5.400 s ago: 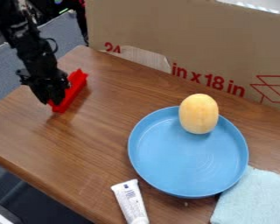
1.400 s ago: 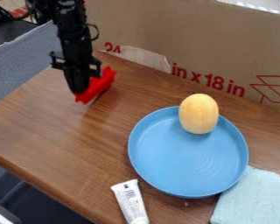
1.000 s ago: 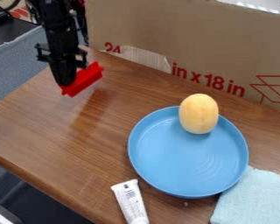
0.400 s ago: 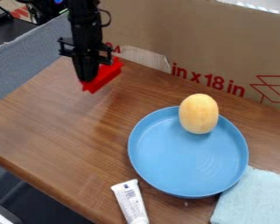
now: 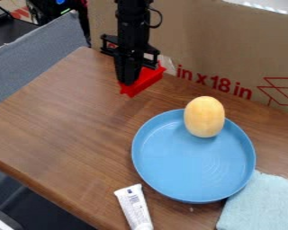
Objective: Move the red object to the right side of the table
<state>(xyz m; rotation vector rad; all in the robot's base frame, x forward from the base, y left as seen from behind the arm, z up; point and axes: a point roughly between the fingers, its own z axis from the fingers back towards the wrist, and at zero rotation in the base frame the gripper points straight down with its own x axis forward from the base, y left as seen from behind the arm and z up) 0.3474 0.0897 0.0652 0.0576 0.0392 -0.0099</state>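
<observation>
Red object (image 5: 141, 81) clamped in pincer (image 5: 133, 74), above table (image 5: 75, 117).

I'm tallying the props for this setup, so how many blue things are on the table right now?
2. The blue plate sits at the right front of the table, holding the egg-shaped thing. The light blue cloth lies at the front right corner, partly cut off by the frame's edge.

1 plate (image 5: 158, 171), 1 egg (image 5: 204, 117), 1 tube (image 5: 134, 207), 1 box (image 5: 219, 45).
</observation>
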